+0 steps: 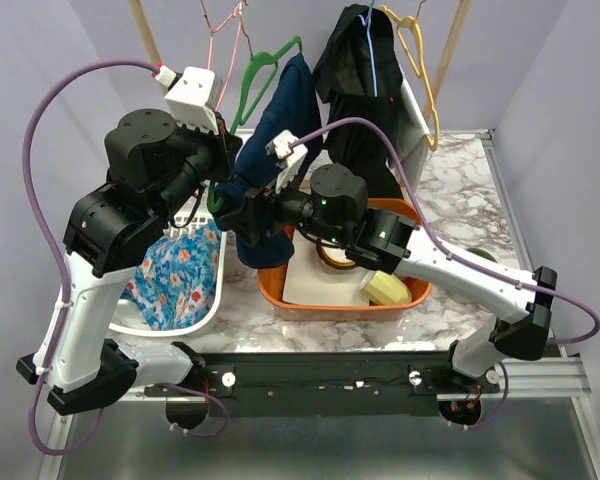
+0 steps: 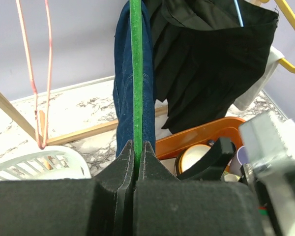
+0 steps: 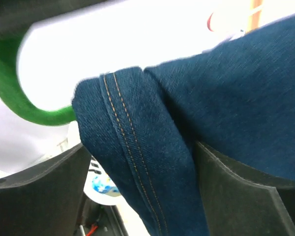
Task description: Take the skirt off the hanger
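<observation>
The denim skirt (image 1: 285, 105) hung on the green hanger (image 2: 136, 73) above the desk (image 1: 460, 180). I saw my left claw (image 2: 136, 157) clamped on the hanger, and my right claw (image 3: 142, 187) gaped wide around the skirt's folded edge.

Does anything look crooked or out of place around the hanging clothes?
The green hanger is tilted steeply, its low end pinched by the left gripper; the denim skirt is bunched along it, inside the open right gripper.
</observation>
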You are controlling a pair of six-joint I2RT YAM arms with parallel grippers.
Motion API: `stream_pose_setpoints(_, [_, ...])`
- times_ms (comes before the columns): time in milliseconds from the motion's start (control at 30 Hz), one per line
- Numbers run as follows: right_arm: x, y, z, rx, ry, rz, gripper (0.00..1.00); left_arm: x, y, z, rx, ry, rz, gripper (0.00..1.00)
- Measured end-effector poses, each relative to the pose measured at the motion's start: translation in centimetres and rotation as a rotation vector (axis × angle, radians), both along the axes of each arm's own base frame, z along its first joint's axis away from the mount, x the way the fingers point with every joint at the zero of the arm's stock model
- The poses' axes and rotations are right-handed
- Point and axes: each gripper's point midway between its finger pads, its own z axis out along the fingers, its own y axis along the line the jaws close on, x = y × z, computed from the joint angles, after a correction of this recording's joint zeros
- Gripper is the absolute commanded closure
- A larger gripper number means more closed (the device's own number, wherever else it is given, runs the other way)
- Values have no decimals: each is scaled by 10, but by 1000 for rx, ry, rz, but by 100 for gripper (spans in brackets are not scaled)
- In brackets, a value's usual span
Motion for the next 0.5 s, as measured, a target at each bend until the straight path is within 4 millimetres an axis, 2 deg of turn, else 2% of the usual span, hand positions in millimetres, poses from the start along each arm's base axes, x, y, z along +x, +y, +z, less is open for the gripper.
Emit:
stream_pose_setpoints(100, [-1, 4, -10, -6, 16, 3, 47, 0, 0, 1, -11, 2, 1, 100])
stream_pose_setpoints(133, [0, 5, -11, -3, 14, -2, 63, -1, 0, 2, -17, 1, 1, 100])
stream_pose_setpoints(200, [2, 4, -15, 0, 6, -12, 74, -2, 0, 5, -27, -2, 0, 100])
stream_pose_setpoints(267, [2, 3, -19, 7, 9, -17, 94, -3, 0, 7, -33, -5, -1, 100])
stream_pose_setpoints(300, [2, 1, -20, 8, 3, -21, 99, -3, 1, 7, -34, -7, 0, 100])
stream_pose_setpoints(500, [-5, -14, -14, 29, -18, -22, 99, -2, 8, 8, -21, -17, 37, 100])
